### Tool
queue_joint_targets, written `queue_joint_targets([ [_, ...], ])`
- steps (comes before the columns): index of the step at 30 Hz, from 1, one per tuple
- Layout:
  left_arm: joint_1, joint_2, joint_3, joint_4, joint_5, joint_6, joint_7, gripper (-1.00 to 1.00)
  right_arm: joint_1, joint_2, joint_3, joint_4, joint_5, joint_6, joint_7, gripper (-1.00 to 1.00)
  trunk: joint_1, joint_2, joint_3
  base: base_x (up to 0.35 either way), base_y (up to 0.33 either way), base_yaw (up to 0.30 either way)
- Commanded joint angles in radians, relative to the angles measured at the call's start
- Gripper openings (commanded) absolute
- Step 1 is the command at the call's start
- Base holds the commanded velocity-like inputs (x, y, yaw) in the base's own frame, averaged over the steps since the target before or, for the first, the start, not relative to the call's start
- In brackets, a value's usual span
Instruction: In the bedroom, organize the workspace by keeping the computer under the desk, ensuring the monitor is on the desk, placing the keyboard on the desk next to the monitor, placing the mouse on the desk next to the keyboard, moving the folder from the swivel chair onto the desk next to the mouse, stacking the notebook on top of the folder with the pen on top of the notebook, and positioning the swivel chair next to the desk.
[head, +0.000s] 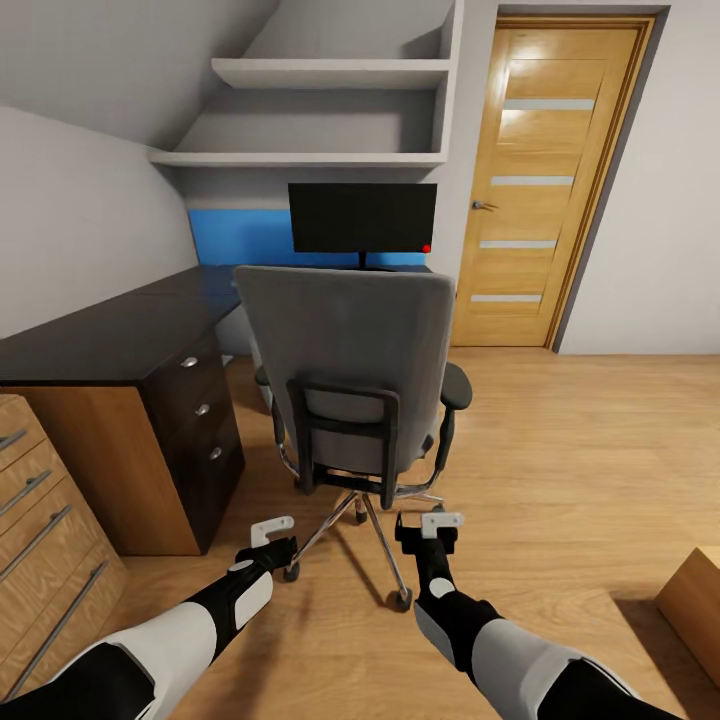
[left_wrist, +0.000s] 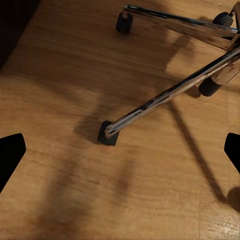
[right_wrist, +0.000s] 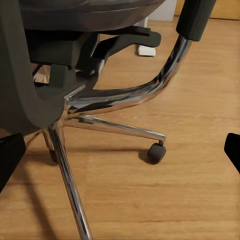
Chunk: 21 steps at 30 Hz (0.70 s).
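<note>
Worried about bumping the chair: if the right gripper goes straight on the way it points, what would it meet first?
Most likely the swivel chair: its chrome base and seat underside lie straight ahead of the right gripper. Depth is hard to judge, so which part comes first is unclear.

A home attic room set up as a study corner. A sloped grey ceiling (head: 90, 60) is seen above white wall shelves (head: 330, 75). A glossy black desk (head: 110, 335) with drawers, a black monitor (head: 362, 217) and a grey swivel chair (head: 345, 370) are placed on light wood flooring (head: 580, 450). An oak door (head: 545, 180) with frosted strips is set in the far wall.
</note>
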Motion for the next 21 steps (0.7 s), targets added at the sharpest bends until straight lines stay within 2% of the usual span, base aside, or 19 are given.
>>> queue_joint_targets([
  [1, -0.001, 0.000, -0.009, 0.000, 0.008, -0.003, 0.005, 1.00, -0.001, 0.000, 0.009, 0.001, -0.008, -0.003, -0.004, 1.00, 0.000, 0.000, -0.001, 0.000, 0.000, 0.000],
  [5, -0.001, -0.004, -0.009, 0.001, 0.008, -0.003, 0.005, 1.00, 0.001, 0.000, 0.010, 0.001, 0.001, -0.003, 0.000, 1.00, 0.000, 0.000, -0.001, 0.000, 0.000, 0.000],
  [9, -0.001, -0.008, -0.009, 0.011, 0.008, -0.003, 0.005, 1.00, 0.016, 0.000, 0.013, 0.000, 0.042, -0.002, 0.002, 1.00, 0.000, 0.000, -0.001, 0.000, 0.000, 0.000],
  [13, -0.001, -0.011, -0.009, 0.016, -0.003, -0.003, 0.005, 1.00, 0.028, 0.000, 0.015, -0.001, 0.101, -0.002, 0.000, 1.00, 0.000, 0.000, -0.001, 0.028, 0.000, 0.000],
  [21, -0.001, -0.016, -0.009, 0.018, -0.032, -0.003, 0.005, 1.00, 0.032, 0.000, 0.014, -0.001, 0.124, -0.002, -0.001, 1.00, 0.000, 0.000, -0.001, 0.245, 0.000, 0.000],
])
